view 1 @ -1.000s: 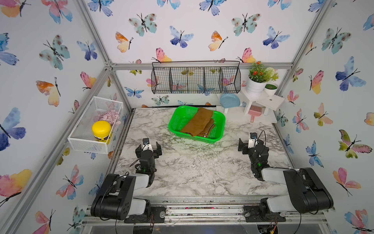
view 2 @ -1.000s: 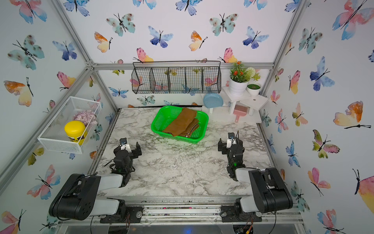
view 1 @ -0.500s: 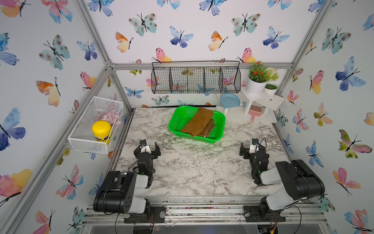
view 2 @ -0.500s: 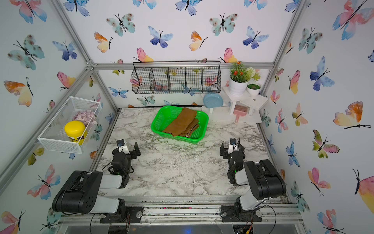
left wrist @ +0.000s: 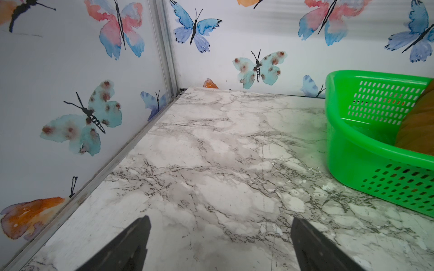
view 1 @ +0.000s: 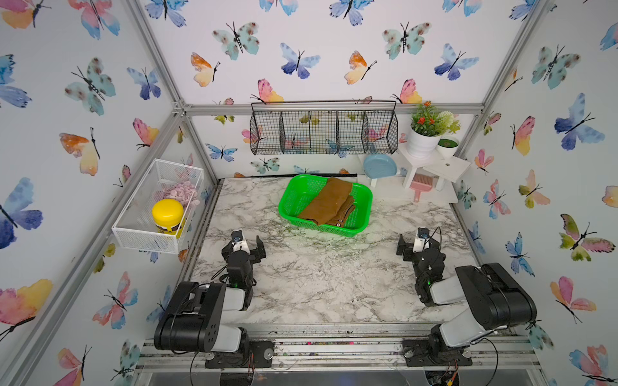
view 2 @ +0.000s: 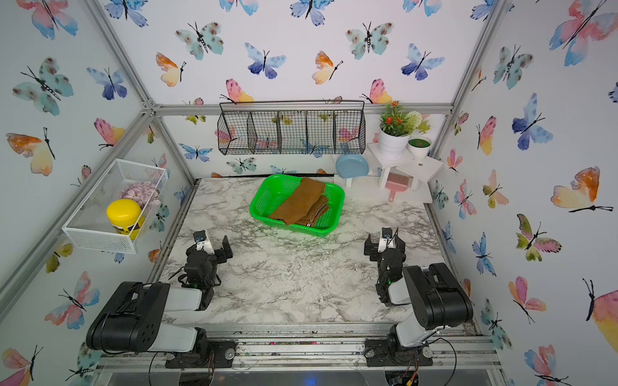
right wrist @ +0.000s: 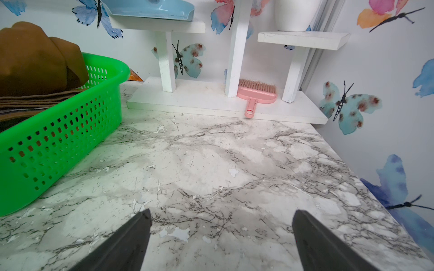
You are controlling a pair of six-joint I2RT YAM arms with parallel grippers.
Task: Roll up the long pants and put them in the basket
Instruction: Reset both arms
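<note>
The long pants (view 1: 329, 204) (view 2: 301, 202) are mustard-brown and lie folded in a green basket (view 1: 368, 195) (view 2: 341, 197) at the back middle of the marble table; a striped band shows at their near edge. My left gripper (view 1: 245, 245) (view 2: 214, 244) hangs above the table at the front left, open and holding nothing. My right gripper (view 1: 418, 242) (view 2: 384, 242) rests at the front right, also open and holding nothing. The left gripper (left wrist: 219, 225) and the right gripper (right wrist: 220, 220) show only bare marble between their fingers. Both wrist views catch the basket (left wrist: 366, 150) (right wrist: 58, 131) and the pants (left wrist: 418, 122) (right wrist: 35, 58) at one edge.
A white shelf (view 1: 434, 163) at the back right carries plant pots, a blue dustpan (view 1: 379, 165) and a pink brush (right wrist: 256, 93). A black wire rack (view 1: 322, 130) hangs on the back wall. A white wire bin (view 1: 157, 204) with a yellow-lidded jar hangs on the left wall.
The right arm has folded back a little and the left has hardly moved; both hang above the table near the front. Both grippers stay open, and the pants have not moved.
</note>
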